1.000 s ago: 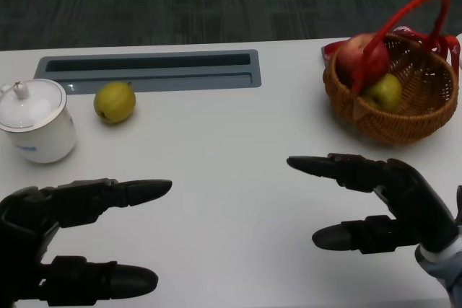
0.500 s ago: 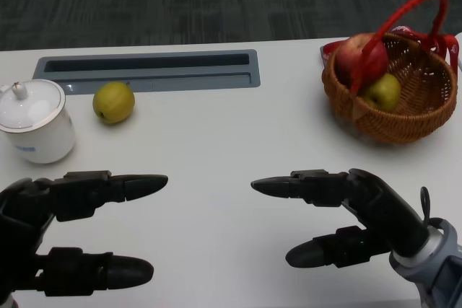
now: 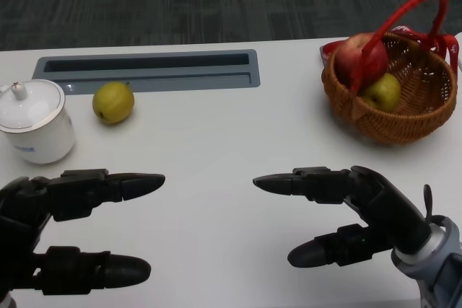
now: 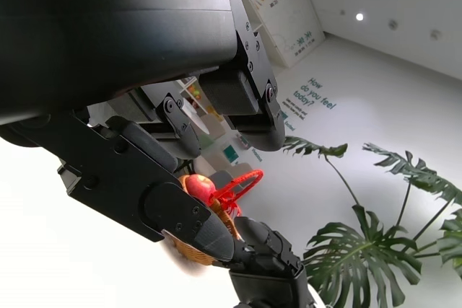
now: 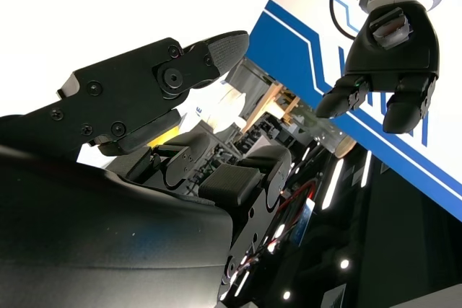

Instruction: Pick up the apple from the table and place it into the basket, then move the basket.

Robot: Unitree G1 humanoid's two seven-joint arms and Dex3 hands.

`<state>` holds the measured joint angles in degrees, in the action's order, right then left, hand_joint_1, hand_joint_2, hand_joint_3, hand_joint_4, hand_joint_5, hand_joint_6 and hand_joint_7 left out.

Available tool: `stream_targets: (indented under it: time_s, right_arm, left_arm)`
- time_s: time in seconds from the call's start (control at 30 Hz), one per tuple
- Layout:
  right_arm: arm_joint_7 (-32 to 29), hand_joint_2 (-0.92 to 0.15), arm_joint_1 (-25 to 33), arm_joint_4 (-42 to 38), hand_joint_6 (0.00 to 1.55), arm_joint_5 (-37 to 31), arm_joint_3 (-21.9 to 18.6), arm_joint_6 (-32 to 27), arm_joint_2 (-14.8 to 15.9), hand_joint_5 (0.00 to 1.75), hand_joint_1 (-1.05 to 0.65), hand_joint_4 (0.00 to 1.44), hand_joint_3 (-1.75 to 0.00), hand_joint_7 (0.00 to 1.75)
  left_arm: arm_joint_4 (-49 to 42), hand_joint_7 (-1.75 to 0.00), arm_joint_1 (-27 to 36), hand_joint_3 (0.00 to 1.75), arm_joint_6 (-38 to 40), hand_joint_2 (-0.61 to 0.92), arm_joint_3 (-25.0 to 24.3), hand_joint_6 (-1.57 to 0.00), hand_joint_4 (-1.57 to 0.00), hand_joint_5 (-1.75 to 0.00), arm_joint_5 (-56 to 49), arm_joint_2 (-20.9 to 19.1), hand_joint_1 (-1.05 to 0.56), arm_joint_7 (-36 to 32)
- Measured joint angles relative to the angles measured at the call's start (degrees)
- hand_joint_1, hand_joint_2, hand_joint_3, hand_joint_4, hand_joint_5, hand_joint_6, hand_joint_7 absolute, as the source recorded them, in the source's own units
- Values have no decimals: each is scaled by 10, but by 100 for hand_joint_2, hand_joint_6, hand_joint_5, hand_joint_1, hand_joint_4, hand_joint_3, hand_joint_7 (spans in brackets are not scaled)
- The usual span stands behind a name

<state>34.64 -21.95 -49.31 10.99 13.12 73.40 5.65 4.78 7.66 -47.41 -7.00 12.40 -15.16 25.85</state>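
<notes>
A red apple [image 3: 359, 59] lies in the wicker basket [image 3: 404, 117] with a red handle at the table's far right, beside a small green fruit [image 3: 383, 91]. The apple [image 4: 200, 187] and the basket's red handle also show past the fingers in the left wrist view. My right hand [image 3: 354, 210] hovers over the table in front of the basket, fingers apart, holding nothing. At the near left, my left hand [image 3: 61, 232] is also spread and empty. In the right wrist view, my right hand [image 5: 144, 171] fills the picture and my left hand [image 5: 390, 59] shows beyond it.
A yellow-green pear [image 3: 112, 102] lies on the white table [image 3: 216, 142] at the left, next to a white lidded cup [image 3: 33, 120]. A grey recessed slot [image 3: 148, 70] runs along the far edge.
My right hand moved toward me and to the left between one second and half a second ago, away from the basket. Since then both hands have barely moved.
</notes>
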Motion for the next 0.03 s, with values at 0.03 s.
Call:
stream_targets:
  time_s: [0.03]
  right_arm:
    - [1, -74, 0, 0, 65, 0, -1, 0, 0, 0, -40, 70, 0, 0]
  left_arm:
    - [0, -1, 0, 0, 0, 68, 0, -88, -96, -3, 0, -1, -47, 0]
